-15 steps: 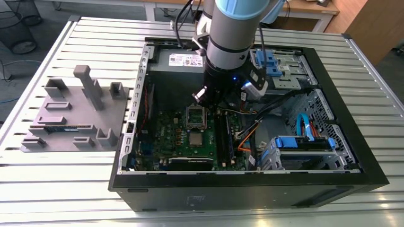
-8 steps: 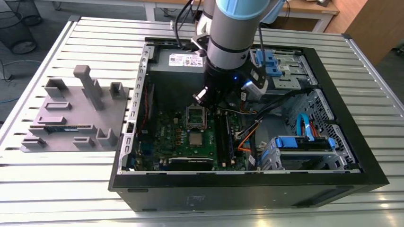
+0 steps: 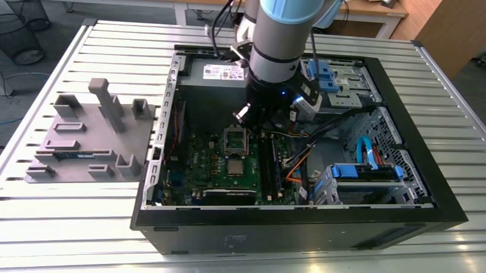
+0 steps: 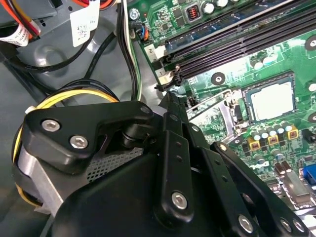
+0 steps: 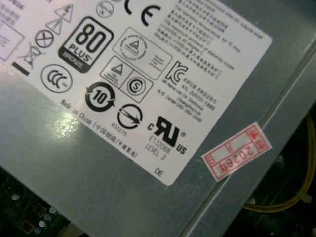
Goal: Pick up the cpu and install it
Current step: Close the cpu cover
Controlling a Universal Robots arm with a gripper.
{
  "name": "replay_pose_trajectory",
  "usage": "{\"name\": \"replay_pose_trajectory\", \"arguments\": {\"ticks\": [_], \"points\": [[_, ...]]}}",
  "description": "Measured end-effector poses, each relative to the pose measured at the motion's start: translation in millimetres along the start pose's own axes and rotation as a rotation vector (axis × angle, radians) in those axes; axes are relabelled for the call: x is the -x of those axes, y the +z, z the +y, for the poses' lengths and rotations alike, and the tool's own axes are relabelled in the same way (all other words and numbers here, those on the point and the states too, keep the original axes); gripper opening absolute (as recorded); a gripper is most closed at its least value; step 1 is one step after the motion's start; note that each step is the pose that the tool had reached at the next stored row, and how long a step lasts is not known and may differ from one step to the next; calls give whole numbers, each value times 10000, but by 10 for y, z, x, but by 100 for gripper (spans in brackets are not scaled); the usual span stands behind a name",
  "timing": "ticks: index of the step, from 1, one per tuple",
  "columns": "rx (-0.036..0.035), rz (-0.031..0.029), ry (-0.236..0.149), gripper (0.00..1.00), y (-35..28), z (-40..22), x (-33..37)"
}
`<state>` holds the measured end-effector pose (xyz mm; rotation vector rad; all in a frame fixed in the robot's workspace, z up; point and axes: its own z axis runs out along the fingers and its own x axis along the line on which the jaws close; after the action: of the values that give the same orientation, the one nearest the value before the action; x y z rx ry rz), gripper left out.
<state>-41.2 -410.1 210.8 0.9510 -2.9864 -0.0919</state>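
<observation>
The cpu [image 4: 270,100] lies in the socket [image 4: 269,78], plate [image 4: 228,116] raised to admit it; the tool [image 3: 251,112] (shut, holding nothing) hovers near the socket.

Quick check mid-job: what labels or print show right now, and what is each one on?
White label of certification marks and warning symbols: on the grey metal housing, first wrist view.
Red-bordered sticker: same housing, at its edge.
White tag by the cables, second wrist view: too small to read.
</observation>
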Motion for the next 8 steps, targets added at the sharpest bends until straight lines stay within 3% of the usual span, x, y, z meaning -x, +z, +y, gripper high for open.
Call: {"name": "replay_pose_trajectory", "arguments": {"ticks": [8], "points": [[-1, 2, -1, 11, 35, 26, 20]]}}
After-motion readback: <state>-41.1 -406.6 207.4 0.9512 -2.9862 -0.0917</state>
